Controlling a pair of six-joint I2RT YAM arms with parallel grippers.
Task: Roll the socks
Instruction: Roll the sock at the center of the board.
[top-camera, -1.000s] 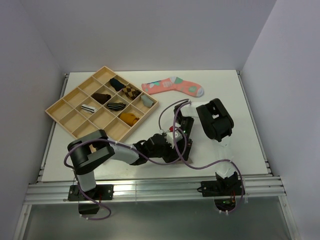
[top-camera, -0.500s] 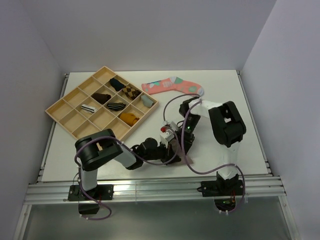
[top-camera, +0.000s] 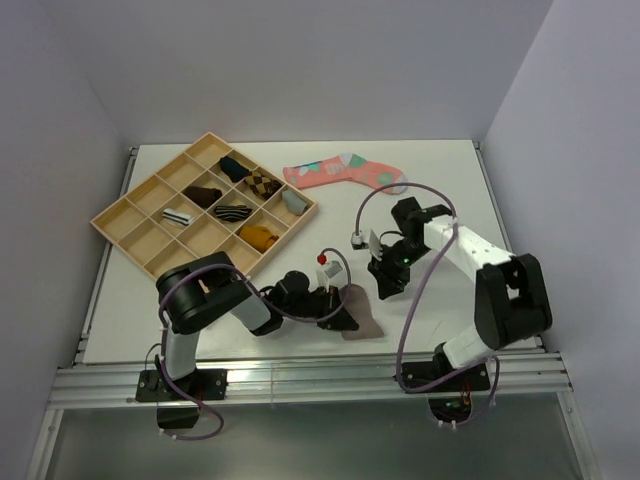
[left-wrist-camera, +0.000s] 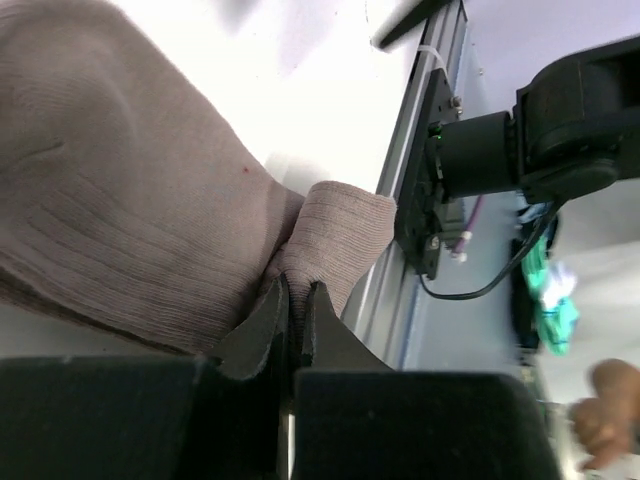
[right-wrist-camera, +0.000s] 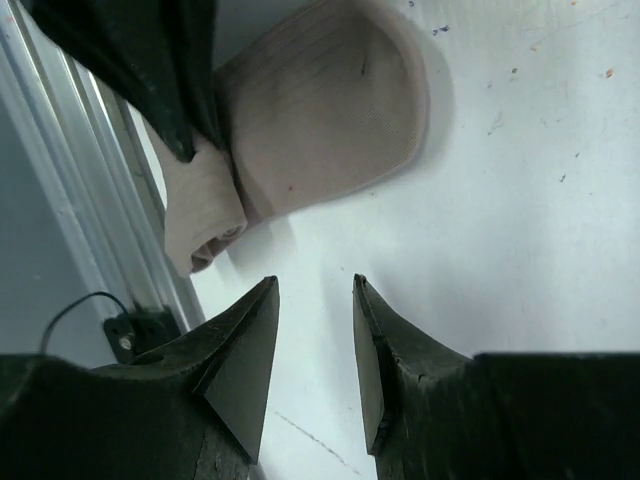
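Top view: I see the taupe-brown ribbed fabric sock (top-camera: 362, 322) near the front edge of the white table (top-camera: 480, 200), at 7 o'clock from my right gripper (top-camera: 386, 285). Left wrist view: my left gripper (left-wrist-camera: 296, 300) is clamped on its fold. Right wrist view: jaws apart, empty, the sock at 11 o'clock.

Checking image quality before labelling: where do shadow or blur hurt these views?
Top view: even light, soft shadows, no glare. Left wrist view: brown sock sharp, far background blurred. Right wrist view: dark jaws lose detail; sock shadows the table softly.
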